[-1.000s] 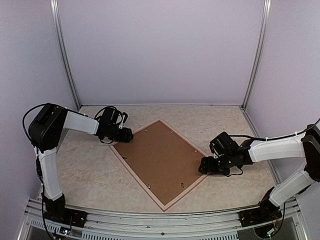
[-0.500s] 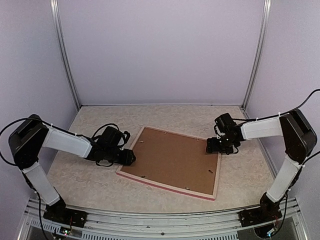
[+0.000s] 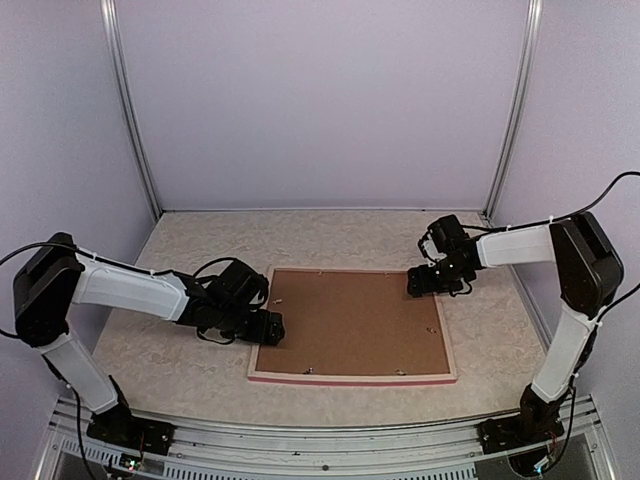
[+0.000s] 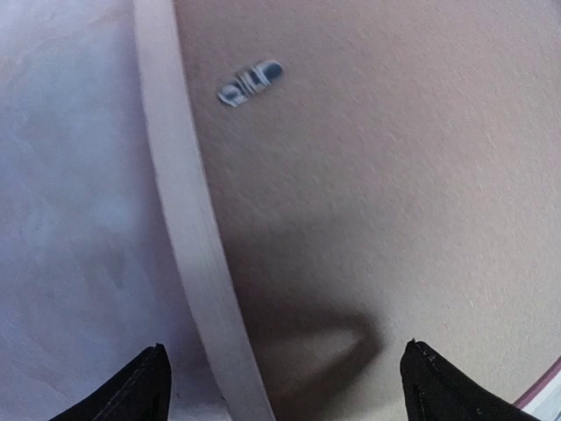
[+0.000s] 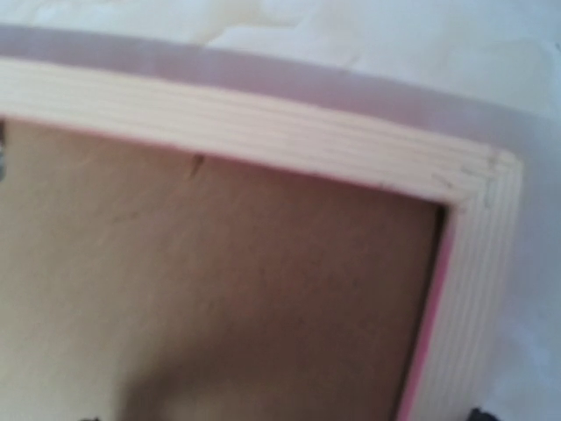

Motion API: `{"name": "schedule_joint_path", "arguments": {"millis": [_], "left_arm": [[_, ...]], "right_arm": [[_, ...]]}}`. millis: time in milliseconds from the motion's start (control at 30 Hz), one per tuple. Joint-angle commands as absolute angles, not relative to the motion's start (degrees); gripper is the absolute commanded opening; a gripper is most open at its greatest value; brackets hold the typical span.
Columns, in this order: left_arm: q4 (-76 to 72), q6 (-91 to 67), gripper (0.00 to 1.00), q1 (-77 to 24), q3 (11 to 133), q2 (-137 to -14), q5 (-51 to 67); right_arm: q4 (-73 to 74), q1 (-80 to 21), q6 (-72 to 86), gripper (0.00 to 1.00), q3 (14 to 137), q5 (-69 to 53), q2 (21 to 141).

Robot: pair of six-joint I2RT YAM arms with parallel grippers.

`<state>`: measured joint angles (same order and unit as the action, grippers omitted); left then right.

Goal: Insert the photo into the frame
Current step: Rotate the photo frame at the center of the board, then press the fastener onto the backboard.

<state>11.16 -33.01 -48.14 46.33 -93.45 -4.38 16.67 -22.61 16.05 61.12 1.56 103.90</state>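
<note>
From above, the frame [image 3: 350, 377] lies flat and back side up, near the near edge of the surface [image 3: 180, 250], a little toward the right. The brown backing board [image 3: 350, 320] fills it. The left gripper [image 3: 272, 328] is low at the frame's left side, and the right gripper [image 3: 413, 286] is at its far right corner. The photo is not visible in any view, so I cannot tell if it is already under the board.

In the left wrist view, the left gripper [image 4: 285, 386] is wide open and holds nothing. Its two fingertips [image 4: 140, 390] stand on either side of the pale rail of the frame [image 4: 180, 210], one over the bare surface [image 4: 70, 175], the other over the backing board [image 4: 394, 175]. A small metal tab [image 4: 250, 82] sits further along the board.

In the right wrist view, only the corner of the frame [image 5: 245, 110], with a pink inner edge, and the backing board [image 5: 219, 281] are visible. The fingers hardly appear, so I cannot tell how far this gripper is open.

I think the main danger is sliding: the frame is thin and light, and a push from one side only could turn it or send it toward the near edge. Also, a fingertip pressing on the board could bend it or catch on a tab.
</note>
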Motion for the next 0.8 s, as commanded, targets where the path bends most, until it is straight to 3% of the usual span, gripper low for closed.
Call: {"name": "schedule_joint_path", "arguments": {"millis": [0,67,233,767], "left_arm": [[13.4,-30.8,0.93,-44.5,50.6,-96.4,-7.9],[13.2,-29.1,0.97,-43.0,52.5,-98.5,-7.9],[13.7,-25.6,0.96,-40.7,57.5,-103.8,-9.2],[13.1,-22.2,0.66,-37.5,63.3,-110.3,-8.8]], "right_arm": [[19.0,-23.5,14.3,0.89,59.7,-0.4,98.5],[19.4,-23.6,14.6,0.89,59.0,-0.4,97.2],[19.6,-23.5,15.6,0.88,57.0,-0.4,95.4],[20.0,-23.5,16.7,0.88,54.9,-0.4,93.4]]}}
